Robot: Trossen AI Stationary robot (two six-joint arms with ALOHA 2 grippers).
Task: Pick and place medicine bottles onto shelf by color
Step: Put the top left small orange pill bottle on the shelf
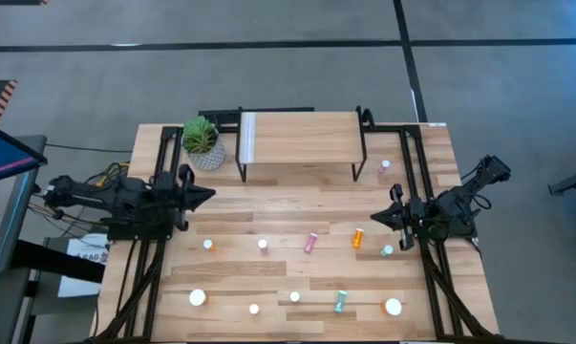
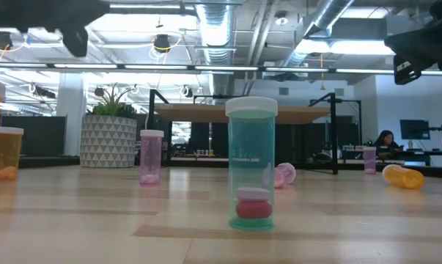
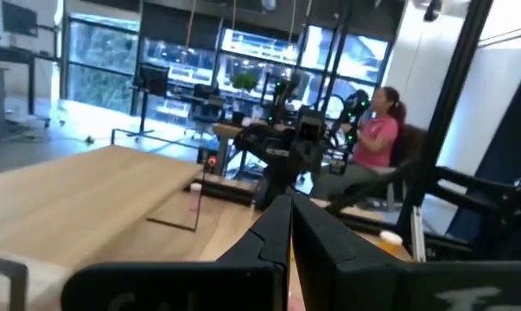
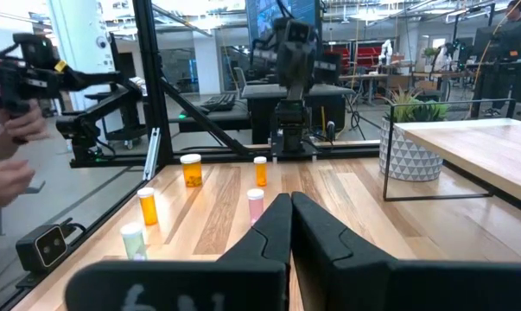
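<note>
Medicine bottles with white caps are scattered over the wooden table. Several stand upright, such as a teal one (image 2: 251, 165) and a pink one (image 2: 151, 156). A pink one (image 1: 311, 242) and an orange one (image 1: 357, 238) lie on their sides. The light-wood shelf (image 1: 302, 139) stands on black legs at the far edge, its top bare. My left gripper (image 1: 209, 194) hovers shut at the table's left side, its shut fingers (image 3: 290, 233) pointing toward the right. At the right side, my right gripper (image 1: 375, 218) waits shut (image 4: 290, 226), clear of the bottles.
A green plant in a white patterned pot (image 1: 202, 141) stands left of the shelf. Black frame bars (image 1: 149, 268) run along both table sides. A person's hands (image 4: 9, 164) show beyond the table's near edge, and a seated person (image 3: 377, 138) shows in the room.
</note>
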